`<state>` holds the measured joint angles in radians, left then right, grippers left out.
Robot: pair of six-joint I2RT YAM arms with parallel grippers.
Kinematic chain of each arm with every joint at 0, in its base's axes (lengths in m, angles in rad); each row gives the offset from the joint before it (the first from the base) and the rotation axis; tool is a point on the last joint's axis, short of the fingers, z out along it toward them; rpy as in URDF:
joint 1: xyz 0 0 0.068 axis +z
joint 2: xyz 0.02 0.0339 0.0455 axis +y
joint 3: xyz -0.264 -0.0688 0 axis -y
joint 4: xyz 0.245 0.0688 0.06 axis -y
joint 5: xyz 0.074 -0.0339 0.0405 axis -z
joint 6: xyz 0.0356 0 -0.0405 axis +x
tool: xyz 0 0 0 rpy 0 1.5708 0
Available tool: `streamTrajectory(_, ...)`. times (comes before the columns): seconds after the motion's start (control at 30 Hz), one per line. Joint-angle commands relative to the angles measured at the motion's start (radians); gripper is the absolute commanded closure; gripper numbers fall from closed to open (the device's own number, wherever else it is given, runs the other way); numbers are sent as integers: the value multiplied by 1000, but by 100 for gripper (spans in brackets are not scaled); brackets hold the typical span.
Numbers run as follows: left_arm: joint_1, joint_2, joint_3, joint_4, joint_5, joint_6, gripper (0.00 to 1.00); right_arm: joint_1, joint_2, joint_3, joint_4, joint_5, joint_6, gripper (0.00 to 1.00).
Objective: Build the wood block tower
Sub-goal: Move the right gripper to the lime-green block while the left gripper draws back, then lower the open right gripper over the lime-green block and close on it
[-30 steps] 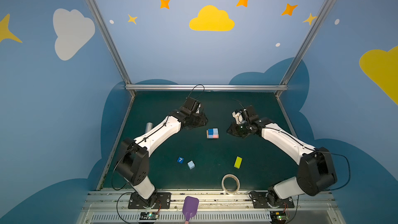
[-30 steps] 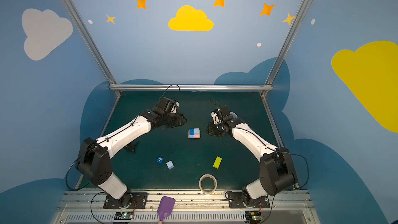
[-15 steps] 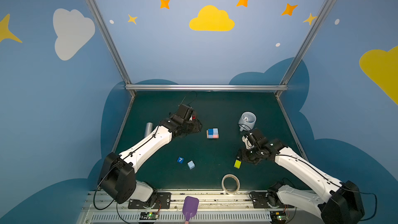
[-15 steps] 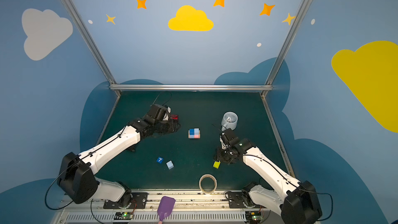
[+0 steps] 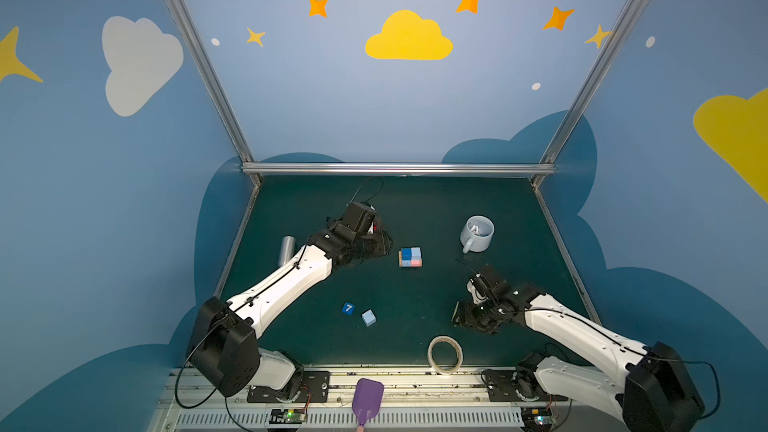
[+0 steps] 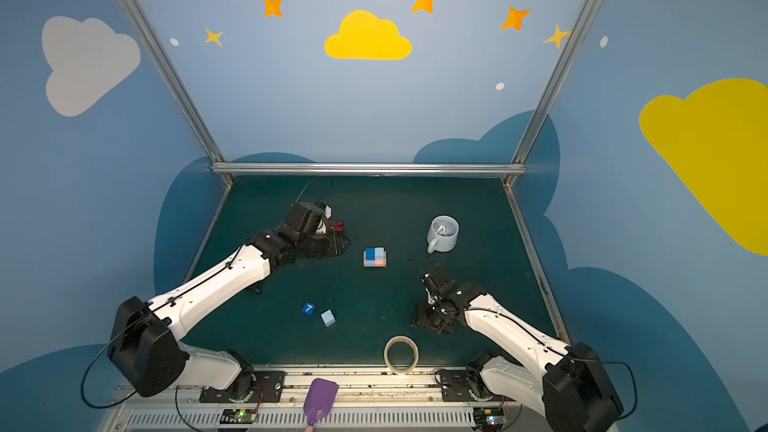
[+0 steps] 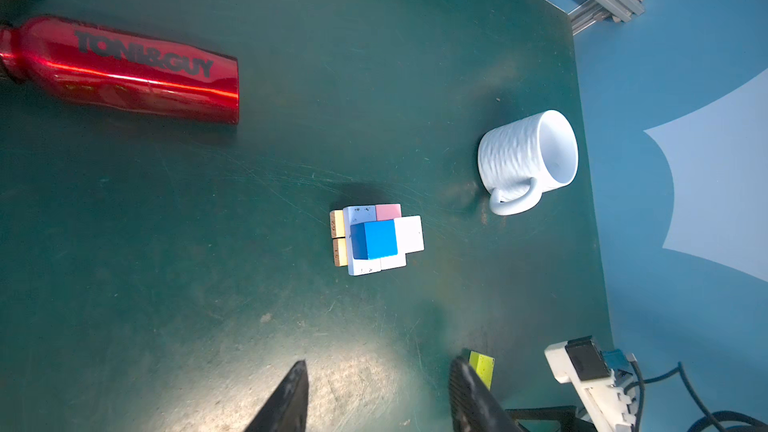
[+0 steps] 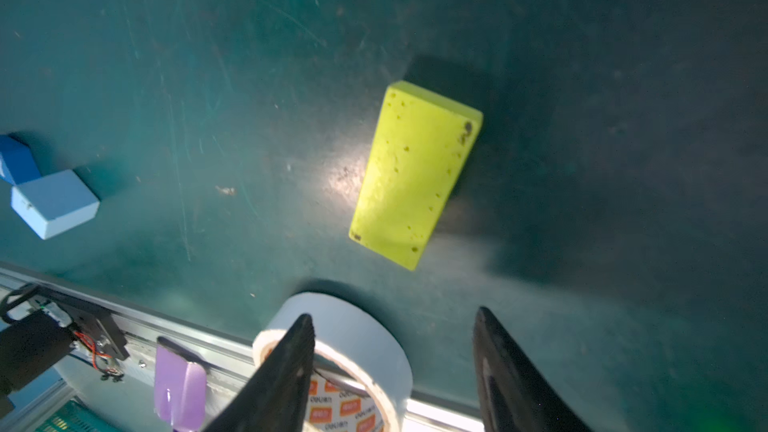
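Observation:
The wood block tower (image 5: pixel 410 256) (image 6: pixel 374 256) (image 7: pixel 376 239) stands mid-table: flat pink and light-blue blocks with a dark blue and a pale cube on top. My left gripper (image 5: pixel 381 246) (image 7: pixel 379 367) is open and empty just left of it. A yellow-green flat block (image 8: pixel 415 172) (image 7: pixel 482 367) lies on the mat in front of my right gripper (image 5: pixel 462 318) (image 8: pixel 395 315), which hovers open and empty; in both top views the gripper hides this block. A dark blue cube marked "7" (image 5: pixel 348 308) (image 6: pixel 308 308) and a light-blue cube (image 5: pixel 368 318) (image 8: pixel 54 201) lie front left.
A red bottle (image 7: pixel 120 73) (image 6: pixel 336 225) lies behind my left gripper. A white mug (image 5: pixel 478 234) (image 7: pixel 528 160) stands at the back right. A tape roll (image 5: pixel 445 354) (image 8: pixel 345 338) sits at the front edge, a silver cylinder (image 5: pixel 286 249) at the left, a purple tool (image 5: pixel 367 398) on the rail.
My right arm swung from beside the tower to the front, over the yellow-green block, and opened wider, uncovering the mug. My left gripper drew back a little leftward from the tower.

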<state>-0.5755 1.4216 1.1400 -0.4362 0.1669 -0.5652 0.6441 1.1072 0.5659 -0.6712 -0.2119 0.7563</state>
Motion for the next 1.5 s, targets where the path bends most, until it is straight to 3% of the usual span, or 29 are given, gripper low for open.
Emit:
streamTrajectory(0.0, -2, 2, 3, 2, -17, -2, 46, 5, 36, -18, 65, -27, 15, 37)
streamTrajectory(0.4, -1, 25, 18, -10, -23, 2, 46, 8, 162, -19, 177, -69, 13, 37)
streamTrajectory(1.03, -1, 22, 16, -13, -27, 2, 46, 84, 363, 147, 240, -104, 12, 37)
streamTrajectory(1.23, 0, 25, 54, -12, -30, 1, 46, 144, 279, 218, 88, -1, 16, 37)
streamTrajectory(1.47, 0, -12, 77, -3, -95, 24, 46, 188, 124, 263, -128, 205, 84, 37)
